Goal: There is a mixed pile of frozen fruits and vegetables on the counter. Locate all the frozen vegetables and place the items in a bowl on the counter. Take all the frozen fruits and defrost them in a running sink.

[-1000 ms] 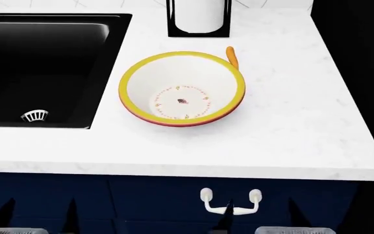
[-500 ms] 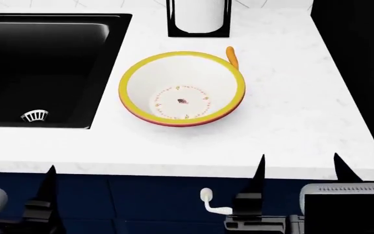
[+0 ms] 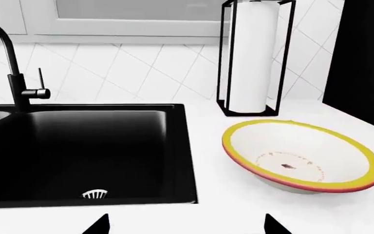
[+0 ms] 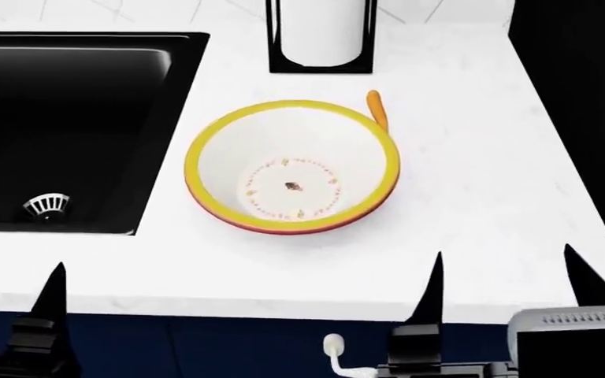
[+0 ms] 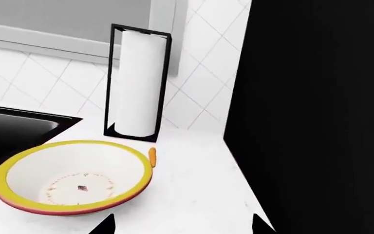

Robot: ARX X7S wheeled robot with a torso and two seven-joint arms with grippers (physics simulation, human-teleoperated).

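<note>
Bowl: the white bowl [image 4: 292, 167] with the yellow rim stands near the middle of the desk [image 4: 471, 197], between the sink edge and the desk's right edge; nothing lies in it.
Carrot: a small orange carrot [image 4: 377, 109] lies on the desk just outside the bowl's far right rim, touching it or nearly so; the right wrist view shows it [image 5: 152, 156] between the bowl and the paper-towel holder [image 4: 321, 35] at the back edge.
Sink: the black sink [image 4: 61, 126] takes the desk's left part; its basin holds only the silver strainer [image 4: 46, 205], and no water shows at the faucet [image 3: 11, 68].
Other produce: eggplant, pear and the rest of the pile are not in view.
Left gripper: [image 4: 13, 303] at the desk's front edge by the sink; jaws spread apart, holding nothing.
Right gripper: [image 4: 507, 287] at the front edge near the right corner; jaws spread wide, empty.
Progress: judged barely begun; no vegetable is in the bowl, no fruit in the sink, tap apparently off.
Left to do: carrot and eggplant into the bowl, pear under running water.
</note>
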